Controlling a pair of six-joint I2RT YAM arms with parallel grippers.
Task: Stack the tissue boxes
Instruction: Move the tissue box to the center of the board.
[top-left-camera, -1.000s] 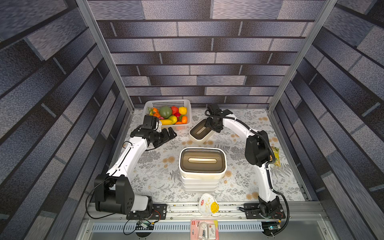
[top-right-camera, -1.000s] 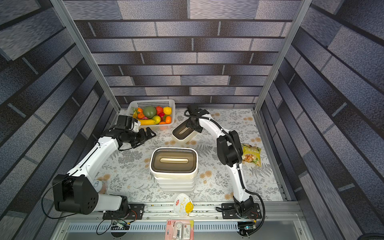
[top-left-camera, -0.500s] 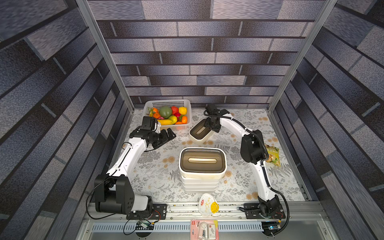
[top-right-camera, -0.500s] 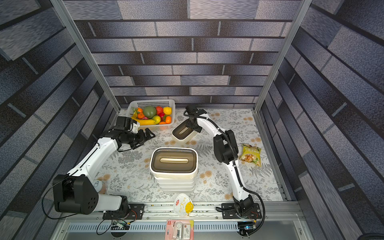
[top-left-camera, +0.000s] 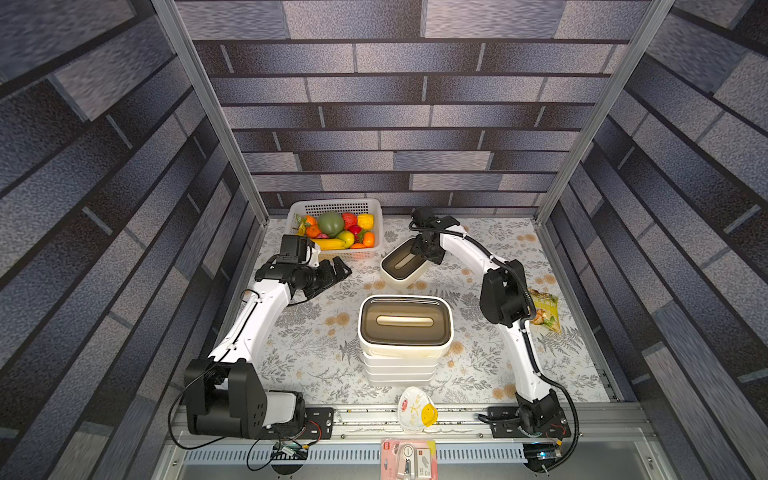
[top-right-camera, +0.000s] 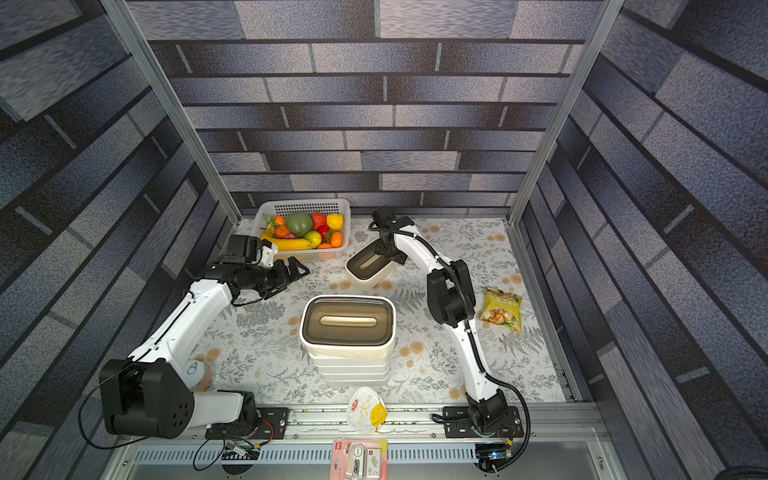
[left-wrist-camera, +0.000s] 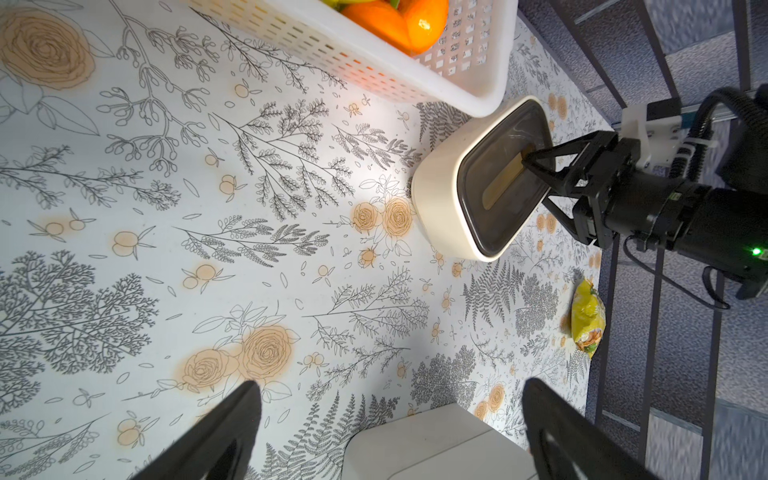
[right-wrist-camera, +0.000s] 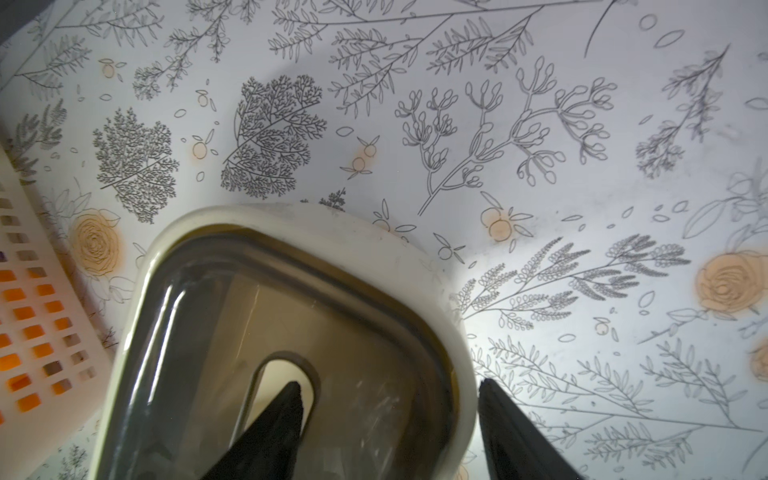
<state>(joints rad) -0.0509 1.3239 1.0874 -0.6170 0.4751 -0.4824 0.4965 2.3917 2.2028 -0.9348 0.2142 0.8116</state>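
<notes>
1. my right gripper (right-wrist-camera: 388, 386) straddles one long side wall of the cream box (top-left-camera: 402, 264), one finger (right-wrist-camera: 282, 411) down the lid slot, the other outside.
2. the box is angled just below centre in both top views, beside the fruit basket (top-left-camera: 332, 204); the stack (top-left-camera: 399, 365) is nearer the front.
3. my left gripper (top-left-camera: 338, 270) is spread wide, empty, left of centre.
4. i judge it light, stiff, smooth plastic; held by one long side it may swing or slip.
</notes>
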